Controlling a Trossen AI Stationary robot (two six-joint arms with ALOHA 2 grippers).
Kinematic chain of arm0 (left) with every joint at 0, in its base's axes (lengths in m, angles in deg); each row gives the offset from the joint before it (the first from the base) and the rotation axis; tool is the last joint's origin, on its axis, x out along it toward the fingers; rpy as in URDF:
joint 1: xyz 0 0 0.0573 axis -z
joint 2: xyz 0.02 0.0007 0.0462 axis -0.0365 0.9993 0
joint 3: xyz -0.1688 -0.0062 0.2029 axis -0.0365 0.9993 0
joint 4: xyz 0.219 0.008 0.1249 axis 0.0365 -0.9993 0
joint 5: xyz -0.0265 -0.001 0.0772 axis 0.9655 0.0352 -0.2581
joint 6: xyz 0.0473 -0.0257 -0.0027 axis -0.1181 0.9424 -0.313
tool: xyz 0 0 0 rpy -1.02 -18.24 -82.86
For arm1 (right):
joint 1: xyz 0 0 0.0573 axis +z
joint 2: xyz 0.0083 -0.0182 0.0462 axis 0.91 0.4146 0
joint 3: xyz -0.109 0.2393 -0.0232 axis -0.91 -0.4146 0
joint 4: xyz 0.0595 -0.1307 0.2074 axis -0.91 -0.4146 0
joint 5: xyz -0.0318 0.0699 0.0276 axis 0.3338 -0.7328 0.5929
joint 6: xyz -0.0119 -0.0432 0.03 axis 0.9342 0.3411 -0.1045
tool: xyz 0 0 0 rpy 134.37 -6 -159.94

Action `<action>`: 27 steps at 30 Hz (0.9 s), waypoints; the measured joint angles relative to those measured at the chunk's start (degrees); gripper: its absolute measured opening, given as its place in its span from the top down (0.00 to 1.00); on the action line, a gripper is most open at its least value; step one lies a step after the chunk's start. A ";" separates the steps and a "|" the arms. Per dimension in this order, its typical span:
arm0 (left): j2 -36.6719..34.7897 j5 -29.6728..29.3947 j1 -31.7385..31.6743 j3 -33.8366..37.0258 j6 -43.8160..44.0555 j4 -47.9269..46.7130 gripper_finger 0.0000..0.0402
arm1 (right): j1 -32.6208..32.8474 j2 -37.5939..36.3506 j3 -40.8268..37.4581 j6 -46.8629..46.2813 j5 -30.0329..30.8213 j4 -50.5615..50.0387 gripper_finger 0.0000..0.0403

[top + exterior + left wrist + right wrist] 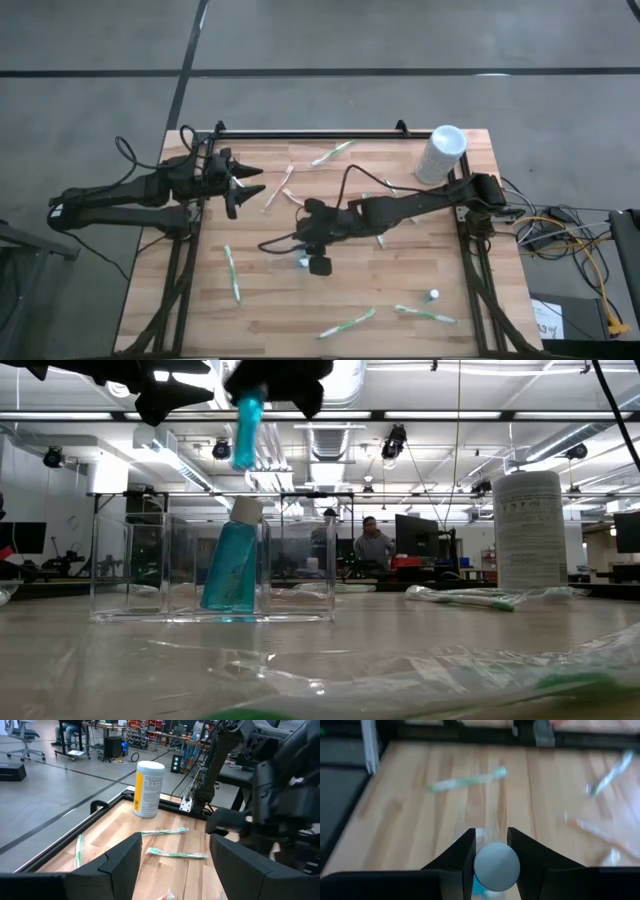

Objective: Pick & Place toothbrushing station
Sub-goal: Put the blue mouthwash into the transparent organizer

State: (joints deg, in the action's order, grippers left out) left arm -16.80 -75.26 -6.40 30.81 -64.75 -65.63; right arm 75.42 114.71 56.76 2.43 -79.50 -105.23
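My right gripper (490, 855) is shut on a teal toothpaste tube (245, 428) with a white cap, high above the table's middle (303, 260). Right below it in the low view stands a clear box (215, 565). A second teal tube (232, 565) stands in the box, cap up and leaning. My left gripper (172, 865) waits open over the table's left side (245, 182), level and holding nothing. My right gripper pinches the tube at its cap end between its two fingers, the round white cap (496, 865) sitting between them. The fingers slant down from the table's right side. The teal body (243, 445) hangs below the fingers, slightly tilted, clear of the table and the box.
Several wrapped toothbrushes lie scattered: near the far edge (332, 153), at the left (232, 272), and two by the near edge (347, 322) (425, 314). A white canister (441, 154) stands at the far right corner. A small cap-like thing (433, 295) sits at the right.
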 joint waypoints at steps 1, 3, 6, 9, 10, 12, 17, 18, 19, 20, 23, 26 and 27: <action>0.02 0.00 0.00 0.00 0.00 -0.02 0.40 | 0.00 0.00 0.00 0.02 -0.04 1.79 0.76; 0.13 -0.02 -0.01 0.00 -0.01 0.02 0.40 | -0.02 0.07 -0.07 0.03 -0.56 4.03 0.76; 0.17 -0.04 0.00 0.00 0.00 -0.02 0.40 | 0.00 0.91 -0.04 -0.24 -1.87 6.53 0.76; 0.17 -0.04 0.00 0.00 0.00 -0.02 0.40 | 0.15 2.04 -0.08 -0.42 -2.01 6.12 0.76; 0.20 -0.04 -0.02 0.00 0.00 -0.02 0.40 | 0.22 2.40 -0.11 -0.42 -1.98 5.93 0.76; 0.20 -0.07 0.00 0.00 -0.01 -0.02 0.40 | 0.26 2.93 -0.11 -0.42 -1.98 6.01 0.76; 0.20 -0.09 0.00 0.00 -0.02 -0.02 0.40 | 0.26 4.48 -0.15 -0.42 -1.98 6.13 0.76; 0.20 -0.17 -0.01 0.00 -0.01 0.00 0.40 | 0.24 4.76 -0.15 -0.42 -1.98 6.38 0.76; 0.20 -0.28 0.00 0.00 -0.02 -0.02 0.40 | 0.24 4.94 -0.21 -0.42 -1.98 6.32 0.76; 0.21 -0.28 -0.01 0.00 0.00 -0.02 0.40 | 0.24 5.18 -0.28 -0.43 -1.98 6.19 0.76; 0.22 -0.28 -0.02 0.00 -0.02 -0.02 0.40 | 0.24 5.62 -0.34 -0.51 -1.98 6.62 0.76; 0.22 -0.26 0.00 0.00 -0.01 -0.02 0.40 | 0.24 5.70 -0.65 -0.52 -1.96 6.79 0.76; 0.22 -0.28 0.00 0.00 -0.01 -0.02 0.40 | 0.24 5.70 -0.72 -0.57 -1.98 6.69 0.76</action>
State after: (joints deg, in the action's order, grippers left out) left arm -16.58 -75.54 -6.40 30.81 -64.76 -65.65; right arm 75.66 120.41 56.05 1.86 -81.49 -98.54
